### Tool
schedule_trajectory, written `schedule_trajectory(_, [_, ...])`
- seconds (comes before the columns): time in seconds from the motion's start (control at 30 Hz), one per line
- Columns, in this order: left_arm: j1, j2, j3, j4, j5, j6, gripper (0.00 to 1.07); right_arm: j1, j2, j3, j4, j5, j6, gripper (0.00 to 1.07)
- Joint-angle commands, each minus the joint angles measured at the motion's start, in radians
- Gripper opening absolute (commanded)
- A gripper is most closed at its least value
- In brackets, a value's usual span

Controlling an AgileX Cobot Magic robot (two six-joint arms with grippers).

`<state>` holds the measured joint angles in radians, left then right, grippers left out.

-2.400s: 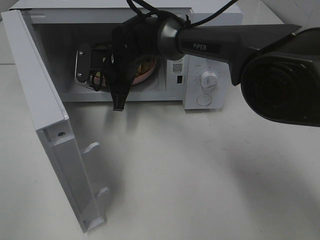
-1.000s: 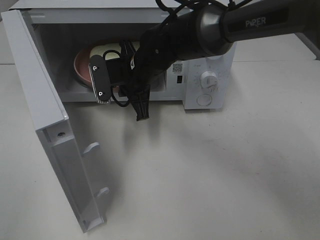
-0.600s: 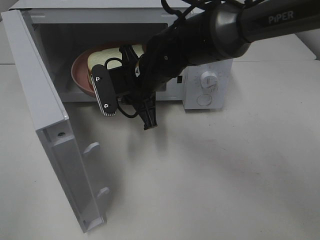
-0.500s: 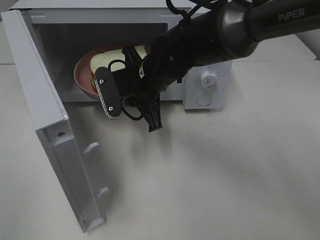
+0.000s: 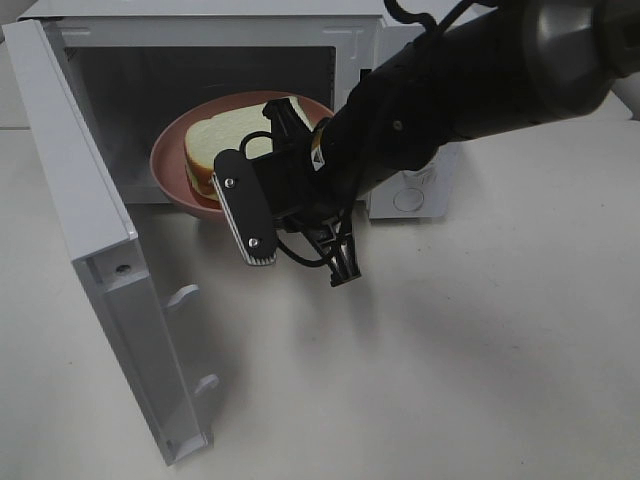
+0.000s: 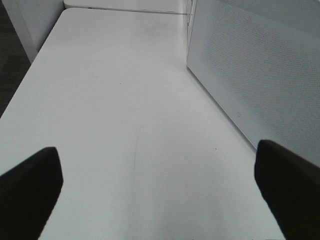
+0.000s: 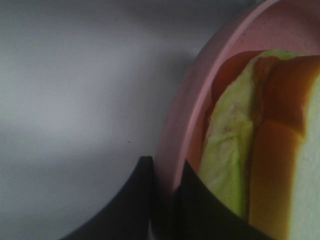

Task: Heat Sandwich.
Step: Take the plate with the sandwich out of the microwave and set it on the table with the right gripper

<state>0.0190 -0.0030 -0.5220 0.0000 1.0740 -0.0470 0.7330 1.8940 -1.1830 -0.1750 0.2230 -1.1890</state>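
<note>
The sandwich point(image 5: 232, 135), white bread with a tan crust and pale green filling, lies on a round pink plate point(image 5: 166, 160). The plate sits in the mouth of the open microwave point(image 5: 200, 22), with its near edge out over the sill. My right gripper point(image 5: 292, 122) is shut on the plate's right rim. In the right wrist view its two dark fingers point(image 7: 140, 200) pinch the pink rim point(image 7: 177, 130), and the sandwich point(image 7: 272, 150) lies just beyond. My left gripper point(image 6: 160, 200) is open over bare table, with nothing between its fingers.
The microwave door point(image 5: 95, 230) stands swung out at the left, and its outer face point(image 6: 260, 75) is close to the left gripper. The control panel with a white dial point(image 5: 408, 198) is mostly hidden behind the right arm. White tabletop point(image 5: 420, 360) stretches in front.
The right arm has drawn back out of the cavity toward the front right. It pulled the plate and sandwich from deep inside to the opening. The left gripper has not changed.
</note>
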Motion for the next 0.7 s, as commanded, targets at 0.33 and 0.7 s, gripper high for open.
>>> schedule_trajectory(0.33, [0.003, -0.007, 0.004, -0.007, -0.008, 0.000, 1.00, -0.007, -0.164, 0.149, -0.005, -0.015, 0.012, 0.00])
schedule_trajectory(0.7, [0.003, -0.007, 0.004, -0.007, -0.008, 0.000, 1.00, -0.007, -0.298, 0.311, -0.001, -0.013, 0.040, 0.00])
